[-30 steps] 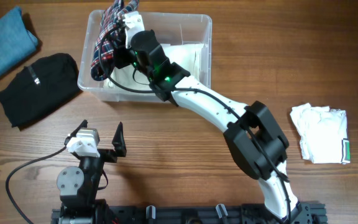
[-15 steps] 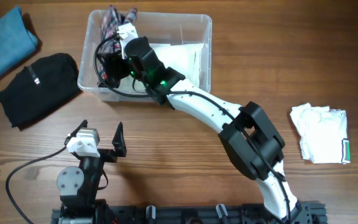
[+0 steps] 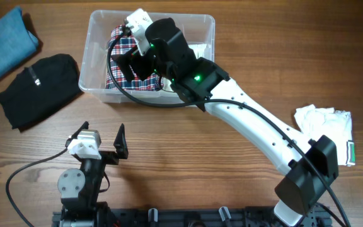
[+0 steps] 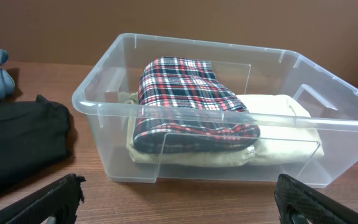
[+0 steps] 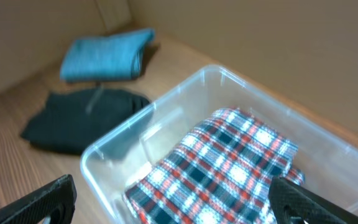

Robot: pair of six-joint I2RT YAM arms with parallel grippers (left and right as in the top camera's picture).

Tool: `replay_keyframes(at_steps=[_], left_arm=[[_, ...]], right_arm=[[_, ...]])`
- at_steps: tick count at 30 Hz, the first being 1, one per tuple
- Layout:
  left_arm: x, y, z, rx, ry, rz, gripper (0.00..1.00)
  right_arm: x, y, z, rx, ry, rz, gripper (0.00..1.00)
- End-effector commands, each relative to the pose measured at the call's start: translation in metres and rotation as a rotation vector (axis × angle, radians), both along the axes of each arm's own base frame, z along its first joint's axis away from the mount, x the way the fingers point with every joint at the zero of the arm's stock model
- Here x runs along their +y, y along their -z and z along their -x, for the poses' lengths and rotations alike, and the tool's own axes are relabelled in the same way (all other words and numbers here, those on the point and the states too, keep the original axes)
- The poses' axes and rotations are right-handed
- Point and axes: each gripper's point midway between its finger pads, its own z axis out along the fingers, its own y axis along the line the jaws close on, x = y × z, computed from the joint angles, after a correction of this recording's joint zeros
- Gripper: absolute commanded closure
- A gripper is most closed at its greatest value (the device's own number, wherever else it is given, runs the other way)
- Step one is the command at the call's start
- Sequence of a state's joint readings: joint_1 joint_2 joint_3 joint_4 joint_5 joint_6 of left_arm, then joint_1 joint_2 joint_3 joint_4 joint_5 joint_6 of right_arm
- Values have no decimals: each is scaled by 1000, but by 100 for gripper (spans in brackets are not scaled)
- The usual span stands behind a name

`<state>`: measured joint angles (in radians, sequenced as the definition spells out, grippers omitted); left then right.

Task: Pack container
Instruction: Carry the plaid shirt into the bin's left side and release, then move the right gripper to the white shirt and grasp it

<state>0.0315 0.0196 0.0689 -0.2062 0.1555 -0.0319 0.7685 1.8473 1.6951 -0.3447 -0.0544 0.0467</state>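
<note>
At far side, left of centre, container (image 3: 94, 63), long axis left-to-right.

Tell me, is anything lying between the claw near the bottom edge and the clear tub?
No. Only bare wooden table separates the left gripper from the container; the left wrist view shows it best.

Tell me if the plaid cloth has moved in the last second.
Yes. The plaid cloth dropped from the tub's far-left corner, where it hung bunched, to lie flat in its left half.
</note>
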Motion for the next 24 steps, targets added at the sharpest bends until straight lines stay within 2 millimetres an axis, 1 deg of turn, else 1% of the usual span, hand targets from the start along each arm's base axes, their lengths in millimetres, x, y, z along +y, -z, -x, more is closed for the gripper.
replay_keyframes(at_steps=[1, 2, 4, 5, 6, 8, 9, 10, 11, 13, 14, 15, 16, 17, 19, 22, 24], left_arm=[[0, 1, 0, 0, 0, 11, 0], [0, 1, 0, 0, 0, 11, 0], [0, 1, 0, 0, 0, 11, 0], [0, 1, 0, 0, 0, 11, 0], [0, 1, 0, 0, 0, 11, 0], [0, 1, 0, 0, 0, 11, 0], [0, 1, 0, -1, 0, 11, 0], [0, 1, 0, 0, 0, 11, 0], [0, 1, 0, 0, 0, 11, 0], [0, 1, 0, -1, 0, 11, 0], [0, 1, 0, 0, 0, 11, 0], [0, 1, 0, 0, 0, 11, 0], [0, 1, 0, 0, 0, 11, 0], [0, 1, 0, -1, 0, 11, 0], [0, 1, 0, 0, 0, 11, 0], [0, 1, 0, -1, 0, 11, 0], [0, 1, 0, 0, 0, 11, 0]], right_arm=[[-35, -16, -3, 18, 58, 18, 0], [-62, -25, -5, 56, 120, 2, 0], [-109, -36, -9, 116, 233, -5, 0], [-144, -41, -12, 149, 325, -11, 0], [-196, -46, -15, 190, 456, -13, 0], [-272, -48, -9, 271, 657, -33, 0], [-323, -42, 0, 351, 827, -65, 0], [-372, -32, 13, 435, 980, -82, 0], [-417, -18, 30, 526, 1125, -89, 0], [-475, 2, 60, 651, 1321, -89, 0], [-489, 7, 68, 672, 1367, -87, 0], [-522, 15, 85, 701, 1484, -87, 0], [-551, 24, 102, 727, 1602, -107, 0], [-566, 32, 113, 749, 1658, -120, 0], [-597, 58, 135, 794, 1774, -161, 0], [-624, 100, 155, 827, 1868, -198, 0], [-631, 122, 170, 864, 1909, -210, 0]])
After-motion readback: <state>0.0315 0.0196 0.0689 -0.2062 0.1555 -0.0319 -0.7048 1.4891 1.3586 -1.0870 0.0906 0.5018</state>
